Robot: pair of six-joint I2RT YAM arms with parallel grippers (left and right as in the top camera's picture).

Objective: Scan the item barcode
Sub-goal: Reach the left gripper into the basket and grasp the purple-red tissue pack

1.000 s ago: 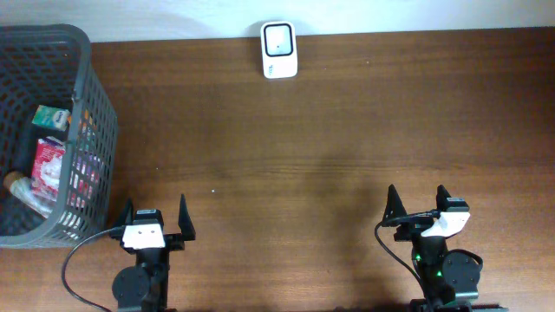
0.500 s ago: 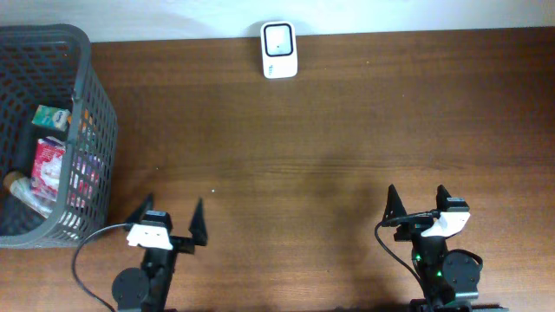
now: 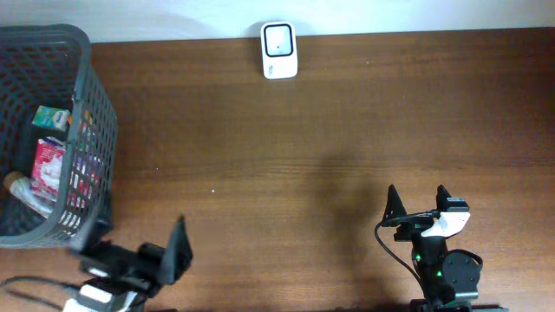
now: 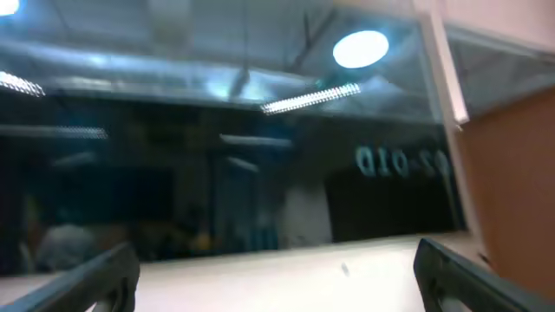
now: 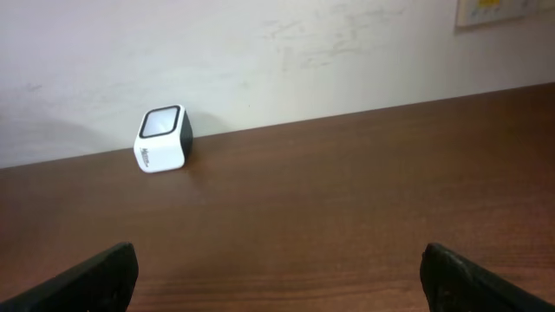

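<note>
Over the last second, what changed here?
The left pincer swung out of its rest pose, twisting and rising well above the table, next to the basket. It is open and holds nothing. The right pincer, the scanner and the basket with its contents stayed put.

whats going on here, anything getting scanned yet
Not yet. Both grippers are open and empty. The left gripper is at the near edge beside the basket, blurred in the overhead view, and its wrist camera looks up at a window rather than the table. The items lie in the basket. The right gripper sits at the near right, facing the scanner at the far edge.
</note>
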